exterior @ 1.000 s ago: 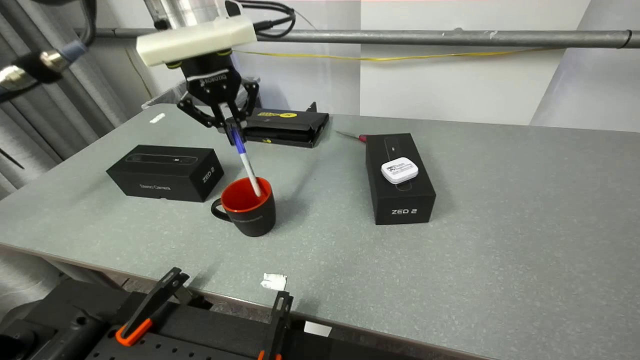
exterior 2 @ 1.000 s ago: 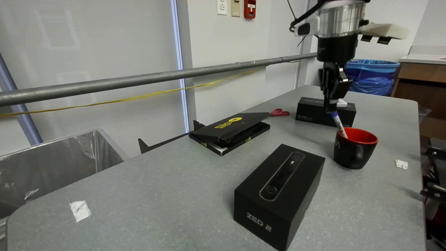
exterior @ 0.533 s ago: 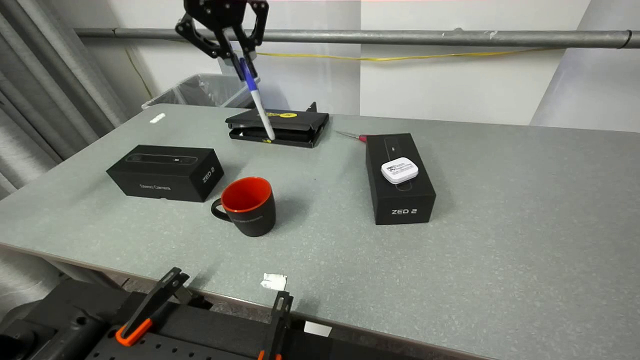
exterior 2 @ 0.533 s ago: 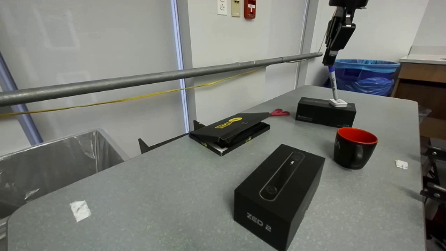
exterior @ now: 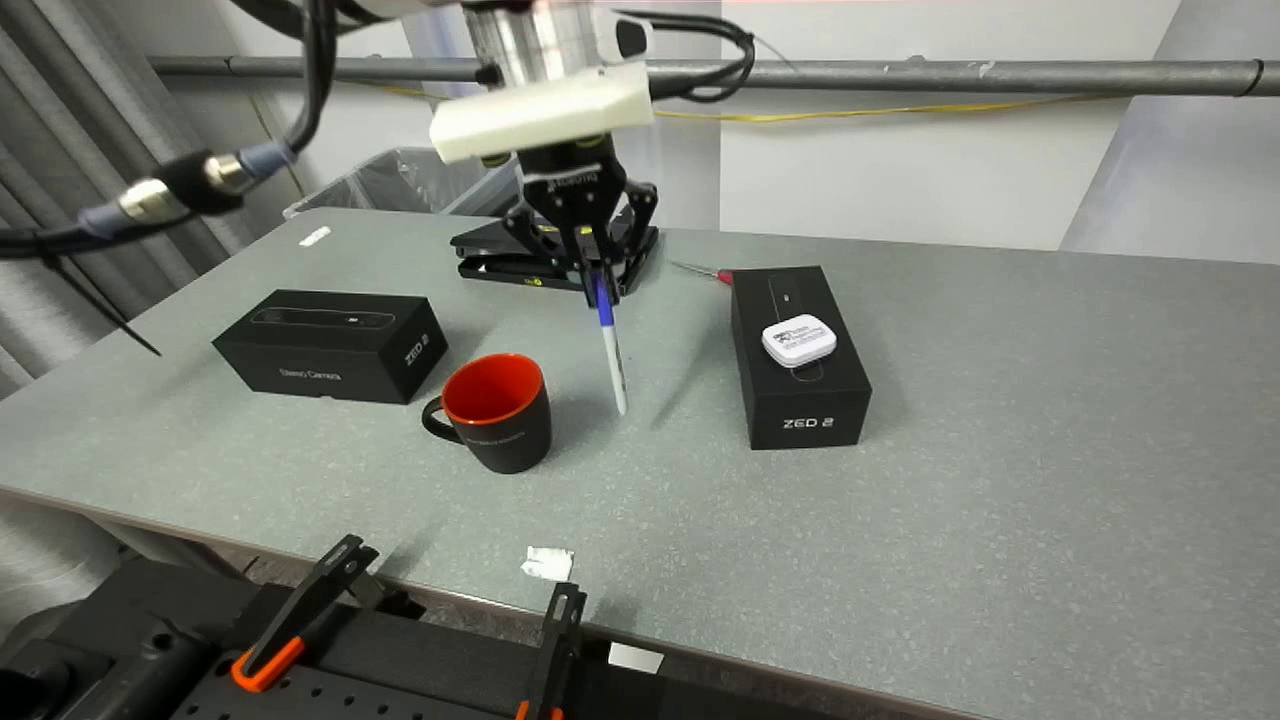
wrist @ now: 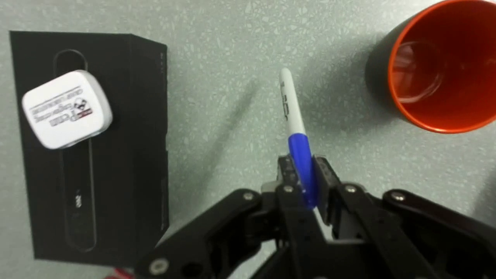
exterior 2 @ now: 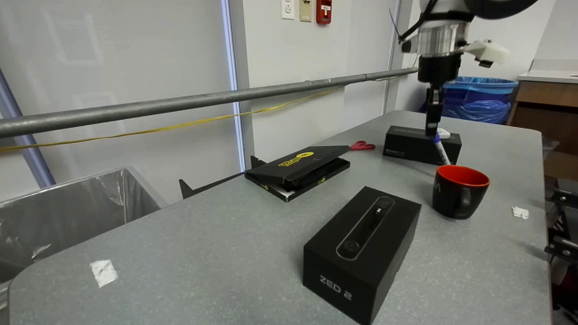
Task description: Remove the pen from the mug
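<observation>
Slim blue-and-white pen (wrist: 298, 143) pinched in my black gripper (exterior: 602, 297); round red-lined black mug (exterior: 515, 437) below, off to one side.

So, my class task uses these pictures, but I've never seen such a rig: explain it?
The machine is a robot arm ending in a black two-fingered end effector. Two views are from outside it; the close-up comes from its wrist, looking down. On the speckled grey table are a round black mug, red inside, an oblong black box, a second black box topped by a small white case, and a flat black box with yellow print. The end effector grips a slim blue-and-white pen above the table, clear of the mug.
</observation>
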Robot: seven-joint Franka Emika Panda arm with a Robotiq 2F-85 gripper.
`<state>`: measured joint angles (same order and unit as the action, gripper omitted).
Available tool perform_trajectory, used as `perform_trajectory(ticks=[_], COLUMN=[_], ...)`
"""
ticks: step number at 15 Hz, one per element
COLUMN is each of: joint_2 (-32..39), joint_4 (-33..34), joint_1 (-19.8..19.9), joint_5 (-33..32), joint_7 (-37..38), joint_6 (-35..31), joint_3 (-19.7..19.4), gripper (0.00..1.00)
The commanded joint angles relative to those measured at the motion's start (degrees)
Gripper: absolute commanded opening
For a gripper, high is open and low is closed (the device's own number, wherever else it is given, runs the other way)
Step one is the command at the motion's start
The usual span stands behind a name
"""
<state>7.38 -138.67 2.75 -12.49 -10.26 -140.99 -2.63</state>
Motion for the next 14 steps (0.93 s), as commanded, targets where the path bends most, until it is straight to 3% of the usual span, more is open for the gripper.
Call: perform_trajectory(ticks=[1,6,7,8,14], joint_2=[10.8,16.2,16.6,16.9,17.2], joint_4=[6.9,12.4,13.1,13.7,15.5], joint_1=[-0.7,-0.6,-0.5,-0.5,-0.3], joint_5=[-1.5,-0.2,0.2,0.3,0.5], joint_7=[5.2,6.3,6.4,6.4,5.8], joint_6=[-1.5,-0.3,-0.3,-0.2,-0.1], joint_3=[-0.7,-1.1,-1.1,-1.2,-1.3], gripper=[0.04,0.04,0.40,0.41,0.86])
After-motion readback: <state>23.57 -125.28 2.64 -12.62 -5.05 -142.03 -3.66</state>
